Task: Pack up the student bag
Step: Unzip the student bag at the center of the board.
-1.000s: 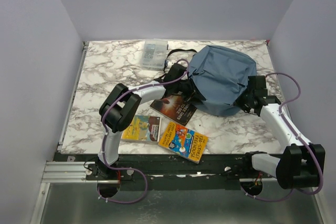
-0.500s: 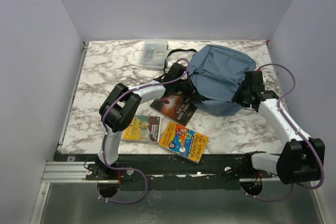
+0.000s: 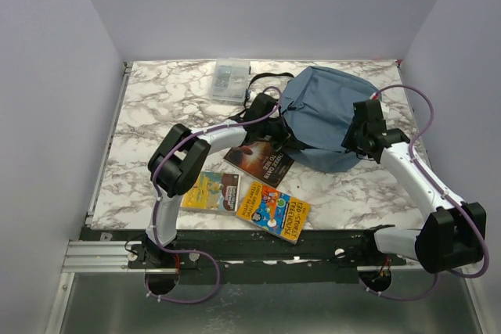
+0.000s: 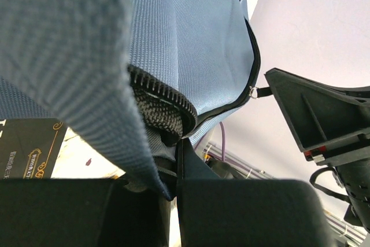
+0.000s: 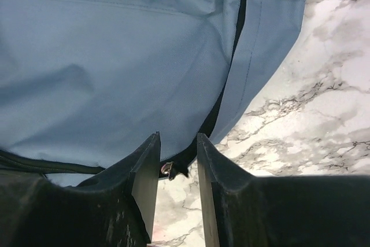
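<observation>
One bag (image 3: pixel 325 115), three books (image 3: pixel 259 159), one box (image 3: pixel 229 78). The left gripper (image 4: pixel 171 163) pinches the bag; the right gripper (image 5: pixel 176 160) stands slightly parted.

Student bag (image 3: pixel 325 115): soft dusty-blue fabric backpack, rounded, by far the largest item. Lies slumped on its side at far right. Black zip (image 4: pixel 165 92) runs along the near edge, teeth exposed, fabric raised there. Black straps (image 3: pixel 261 78) trail out from the far-left side.

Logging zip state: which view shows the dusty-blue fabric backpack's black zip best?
Left wrist: black zip teeth show close-up on the dusty-blue fabric backpack. Right wrist shows only a dark seam; top external shows the whole bag, zip unreadable.
</observation>
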`<state>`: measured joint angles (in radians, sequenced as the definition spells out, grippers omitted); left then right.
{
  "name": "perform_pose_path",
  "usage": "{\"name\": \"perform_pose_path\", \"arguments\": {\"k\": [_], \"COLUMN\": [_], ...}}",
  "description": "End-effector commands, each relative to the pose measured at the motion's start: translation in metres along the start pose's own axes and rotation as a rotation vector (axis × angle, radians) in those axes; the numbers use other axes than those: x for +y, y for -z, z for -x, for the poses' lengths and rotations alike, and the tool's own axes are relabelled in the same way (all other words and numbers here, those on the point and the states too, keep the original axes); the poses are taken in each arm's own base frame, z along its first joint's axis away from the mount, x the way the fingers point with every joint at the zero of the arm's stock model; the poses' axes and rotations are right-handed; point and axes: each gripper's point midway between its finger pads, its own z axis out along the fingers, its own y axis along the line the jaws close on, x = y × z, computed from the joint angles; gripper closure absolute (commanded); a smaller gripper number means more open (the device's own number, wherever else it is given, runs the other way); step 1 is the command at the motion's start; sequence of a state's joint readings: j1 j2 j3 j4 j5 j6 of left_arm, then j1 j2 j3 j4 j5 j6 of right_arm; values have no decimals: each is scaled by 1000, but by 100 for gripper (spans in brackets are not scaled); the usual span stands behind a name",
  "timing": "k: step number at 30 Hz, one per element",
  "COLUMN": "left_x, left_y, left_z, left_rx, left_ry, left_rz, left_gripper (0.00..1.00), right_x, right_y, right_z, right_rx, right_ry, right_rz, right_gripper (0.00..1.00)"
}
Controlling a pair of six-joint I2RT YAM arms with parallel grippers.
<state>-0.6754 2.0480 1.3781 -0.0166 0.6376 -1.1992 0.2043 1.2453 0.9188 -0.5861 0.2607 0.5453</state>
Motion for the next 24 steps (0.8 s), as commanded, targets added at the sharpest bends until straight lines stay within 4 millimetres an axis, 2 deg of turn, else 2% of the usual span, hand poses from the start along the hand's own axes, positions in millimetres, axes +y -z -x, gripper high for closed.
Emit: {"name": "perform_pose_path", "arguments": {"k": [1, 11, 16, 18, 21, 24], "left_x": [-4, -7, -6, -6, -5, -3], "left_y": [-2, -1, -3, -4, -5, -4], "left_z": [3, 0, 0, 1, -1, -1], "left_rx": [-1, 7, 19, 27, 40, 42], "left_ry": [-26, -28, -16, -5, 7, 8], "left_rz": [-16, -21, -22, -25, -16, -8], "left_gripper": [99, 99, 100, 100, 100, 100], "right_x": [-4, 6, 11, 10, 11, 10], "right_y": [9, -3, -5, -9, -15, -20], "right_z": [10, 0, -3, -5, -11, -15], "right_rx": [-27, 6, 12, 16, 49, 65], "right_ry": [25, 31, 69, 101, 137, 141], "right_rz": [-42, 7, 41, 40, 43, 40], "right_gripper": [64, 61, 65, 72, 97, 100]}}
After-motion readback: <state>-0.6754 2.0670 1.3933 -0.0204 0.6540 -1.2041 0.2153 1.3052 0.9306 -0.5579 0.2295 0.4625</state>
